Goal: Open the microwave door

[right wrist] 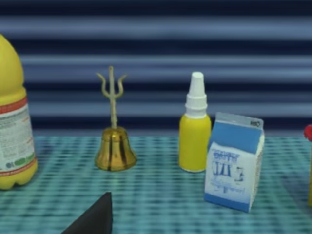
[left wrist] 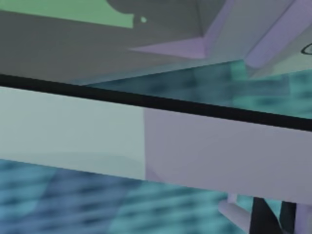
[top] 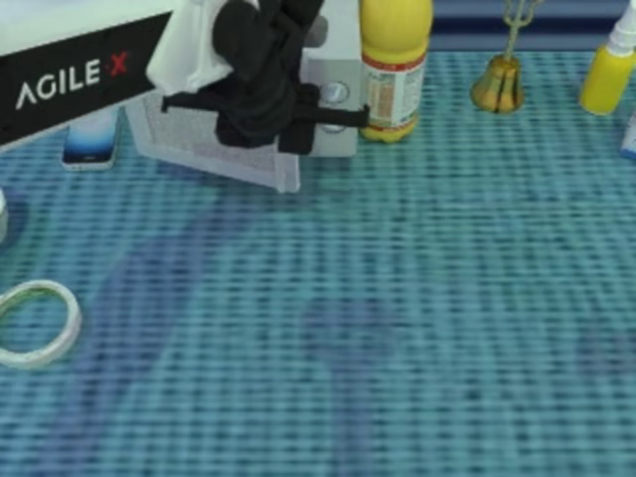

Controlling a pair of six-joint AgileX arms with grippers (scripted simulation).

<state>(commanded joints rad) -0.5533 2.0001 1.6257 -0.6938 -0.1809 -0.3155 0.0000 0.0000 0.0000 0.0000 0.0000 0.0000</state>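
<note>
Your left gripper (top: 260, 94) is at the far left of the table, directly over the microwave (top: 338, 60), with its black body covering the front edge. You cannot tell whether it is open or closed on anything: the top view hides the fingertips, and the left wrist view shows only close panel surfaces and a dark edge.

The microwave door (top: 214, 147) stands swung partly outward toward the near side, its mesh window visible, its free edge toward the right. Judge the task as well under way but not clearly complete.

Risks from here:
- If contact with the door edge is shallow, the door may slip off and stop short.
- A pull off the hinge arc may drag or tip the light microwave.
- The yellow bottle (top: 395, 62) stands just beside the microwave's right side; a sliding microwave or swinging wrist may knock it over.
- The phone (top: 90, 137) lies just left of the door and may be struck.

Your right arm is parked out of the top view.

Legible writing: "AGILE X" on the left arm (top: 75, 75). The bottle label and the carton (right wrist: 234, 161) print are unreadable.
</note>
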